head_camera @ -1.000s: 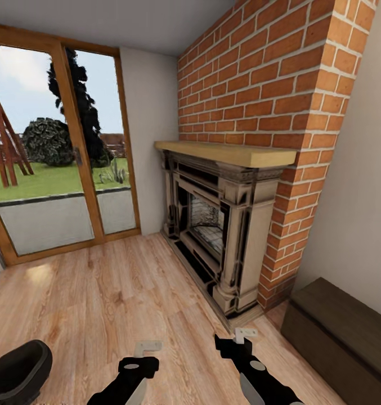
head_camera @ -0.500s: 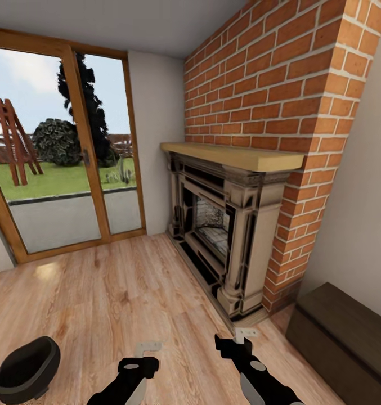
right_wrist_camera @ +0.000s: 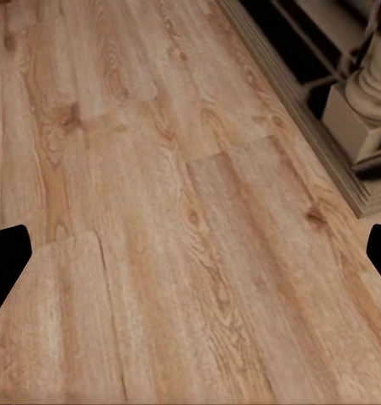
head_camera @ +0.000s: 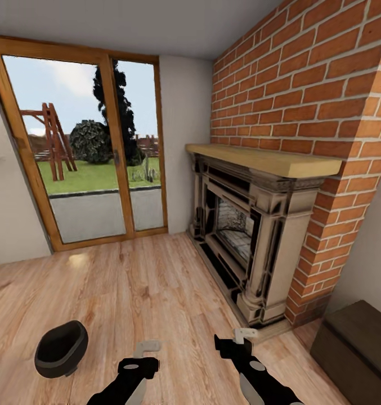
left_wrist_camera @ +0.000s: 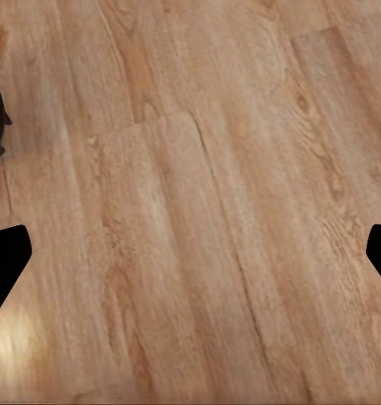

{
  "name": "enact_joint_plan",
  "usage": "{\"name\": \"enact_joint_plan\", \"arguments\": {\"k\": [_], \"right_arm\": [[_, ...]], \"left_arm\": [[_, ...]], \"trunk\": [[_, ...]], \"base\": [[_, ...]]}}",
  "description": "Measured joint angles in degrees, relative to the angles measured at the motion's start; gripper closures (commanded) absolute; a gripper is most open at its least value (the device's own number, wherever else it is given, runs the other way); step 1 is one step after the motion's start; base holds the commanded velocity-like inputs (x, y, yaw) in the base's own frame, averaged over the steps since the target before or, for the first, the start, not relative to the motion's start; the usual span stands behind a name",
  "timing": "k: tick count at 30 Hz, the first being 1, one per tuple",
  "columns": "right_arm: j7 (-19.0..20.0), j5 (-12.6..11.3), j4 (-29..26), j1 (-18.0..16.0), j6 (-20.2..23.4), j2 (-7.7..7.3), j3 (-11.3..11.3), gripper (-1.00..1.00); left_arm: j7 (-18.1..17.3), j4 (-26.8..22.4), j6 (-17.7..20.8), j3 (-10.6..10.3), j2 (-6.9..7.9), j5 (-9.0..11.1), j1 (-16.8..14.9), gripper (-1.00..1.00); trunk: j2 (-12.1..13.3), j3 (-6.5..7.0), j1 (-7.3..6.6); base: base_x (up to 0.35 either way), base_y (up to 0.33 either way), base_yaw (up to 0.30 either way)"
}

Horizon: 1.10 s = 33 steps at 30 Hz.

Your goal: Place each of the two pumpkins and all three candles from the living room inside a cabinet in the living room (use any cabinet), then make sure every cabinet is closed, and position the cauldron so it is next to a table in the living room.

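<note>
Grippers: left gripper [head_camera: 147, 346] and right gripper [head_camera: 245, 334] both empty, fingers spread wide, held low over the wood floor [head_camera: 134, 287]. Cauldron [head_camera: 61, 349]: black, upright, standing on the floor just to the left of the left gripper, not touching it. Cabinet [head_camera: 356, 349]: dark brown, closed, at far right against the wall. Fireplace [head_camera: 252, 225]: cream surround, pale wooden mantel, set in a brick chimney [head_camera: 319, 84]. Glass doors [head_camera: 94, 152]: wooden frame, garden beyond.

Home living room, apparently: brick fireplace [head_camera: 252, 225], wood-plank floor [head_camera: 139, 281], glazed garden doors [head_camera: 94, 152].
</note>
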Motion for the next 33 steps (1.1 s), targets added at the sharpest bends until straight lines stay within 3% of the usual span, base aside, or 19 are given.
{"name": "enact_joint_plan", "arguments": {"k": [33], "right_arm": [[0.0,0.3,0.0,0.0,0.0,0.03,0.1,-1.0]], "left_arm": [[0.1,-0.3,-0.1,0.1,0.11,0.0,0.0,-1.0]], "trunk": [[13.3,5.94,-7.26]], "base": [[0.0,0.0,0.284]]}}
